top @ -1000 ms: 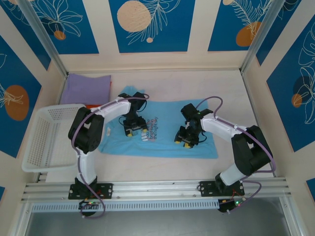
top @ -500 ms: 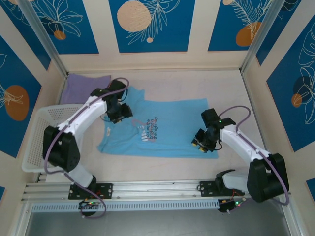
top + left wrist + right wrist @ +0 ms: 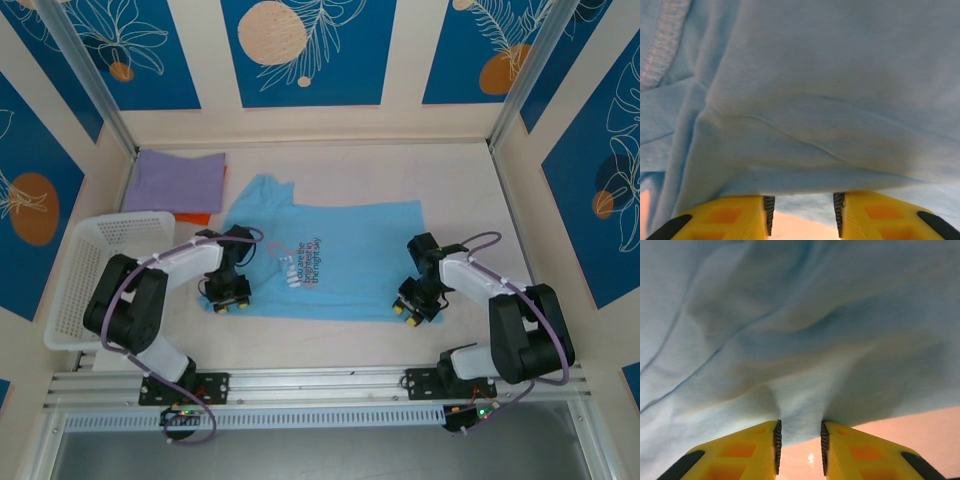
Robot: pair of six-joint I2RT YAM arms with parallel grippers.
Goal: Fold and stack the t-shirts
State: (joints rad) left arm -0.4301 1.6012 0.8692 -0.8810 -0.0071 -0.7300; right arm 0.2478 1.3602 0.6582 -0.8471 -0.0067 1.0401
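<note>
Since a second ago both arms pulled back to near hem corners of blue tee, flat on table. Left gripper, right gripper: jaws parted, straddling hem. You're set to pinch, fold.

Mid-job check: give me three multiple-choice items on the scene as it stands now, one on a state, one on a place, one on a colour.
1. The light sky-blue cloth t-shirt with chest lettering is:
A) spread out flat
B) folded into a small square
C) rolled into a ball

2. The plain lavender cloth t-shirt lies:
A) on top of the blue shirt
B) at the far left of the pale table
C) at the near right corner

3. The plastic mesh basket at the left is:
A) white
B) green
C) red

Answers:
1 A: its body and sleeve lie open in the top view.
2 B: it sits folded near the back wall, apart from the blue shirt.
3 A: its mesh walls and floor are plainly white.
</note>
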